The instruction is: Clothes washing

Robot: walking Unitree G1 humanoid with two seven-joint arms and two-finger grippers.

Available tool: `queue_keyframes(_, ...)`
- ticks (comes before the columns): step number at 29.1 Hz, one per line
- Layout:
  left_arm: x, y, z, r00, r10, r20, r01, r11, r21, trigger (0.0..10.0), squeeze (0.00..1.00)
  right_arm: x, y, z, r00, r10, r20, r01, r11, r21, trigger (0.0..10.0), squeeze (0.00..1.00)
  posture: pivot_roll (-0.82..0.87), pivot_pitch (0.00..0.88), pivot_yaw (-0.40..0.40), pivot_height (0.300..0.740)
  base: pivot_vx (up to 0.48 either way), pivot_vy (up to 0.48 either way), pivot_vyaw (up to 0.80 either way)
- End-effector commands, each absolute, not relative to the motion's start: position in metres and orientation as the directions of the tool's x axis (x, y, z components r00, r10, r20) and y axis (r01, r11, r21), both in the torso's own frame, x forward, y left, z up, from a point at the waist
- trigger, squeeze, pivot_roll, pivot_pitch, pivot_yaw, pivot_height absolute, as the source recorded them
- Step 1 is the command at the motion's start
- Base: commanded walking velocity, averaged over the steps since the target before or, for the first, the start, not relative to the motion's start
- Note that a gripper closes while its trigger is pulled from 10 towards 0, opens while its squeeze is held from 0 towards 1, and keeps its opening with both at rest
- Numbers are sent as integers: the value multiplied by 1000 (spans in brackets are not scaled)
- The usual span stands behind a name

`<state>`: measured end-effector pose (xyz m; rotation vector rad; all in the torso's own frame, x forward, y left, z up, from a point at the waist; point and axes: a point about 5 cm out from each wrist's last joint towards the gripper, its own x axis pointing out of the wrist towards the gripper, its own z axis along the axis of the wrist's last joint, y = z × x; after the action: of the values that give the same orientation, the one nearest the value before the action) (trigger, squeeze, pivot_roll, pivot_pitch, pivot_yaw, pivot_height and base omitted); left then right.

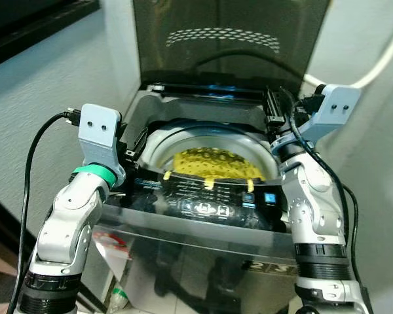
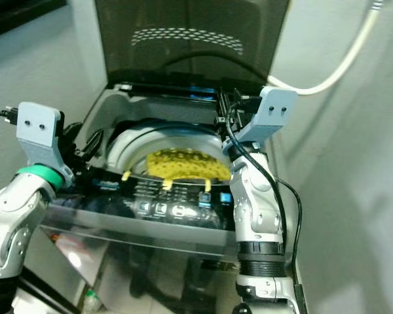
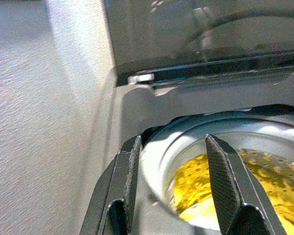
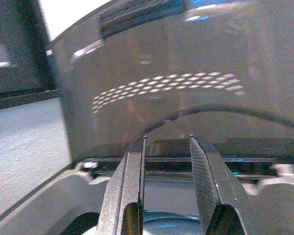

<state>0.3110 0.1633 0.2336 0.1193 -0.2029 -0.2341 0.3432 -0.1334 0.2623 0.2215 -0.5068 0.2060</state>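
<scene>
A top-loading washing machine [image 1: 203,210] stands before me with its dark lid [image 1: 223,39] raised upright. Inside the round drum [image 1: 164,140] lies something yellow with a pattern of holes [image 1: 216,163]; I cannot tell whether it is cloth or the drum floor. My left gripper [image 3: 171,144] hovers open over the drum's left rim, with nothing between its fingers. Over the machine's back right corner, my right gripper [image 4: 167,142] is open too, pointing at the lid and its hinge.
A grey wall [image 1: 39,98] runs close along the machine's left side, with a dark shelf [image 1: 33,26] above it. A white hose [image 1: 380,59] curves down the wall at the right. The control panel [image 1: 209,208] lines the front edge.
</scene>
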Motion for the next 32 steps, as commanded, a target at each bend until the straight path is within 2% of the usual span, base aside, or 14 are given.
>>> queue_keyframes(1, 311, 164, 233, 952, -243, 184, 218, 965, 149, 10000, 0, 344, -132, 262, 855, 146, 498, -247, 958, 143, 10000, 0, 68, 1, 35, 740, 0, 0, 794)
queue_keyframes(32, 309, 160, 232, 942, -273, 195, 246, 957, 150, 10000, 0, 349, -147, 261, 859, 113, 500, -200, 972, 124, 10000, 0, 66, 0, 27, 740, 0, 0, 794)
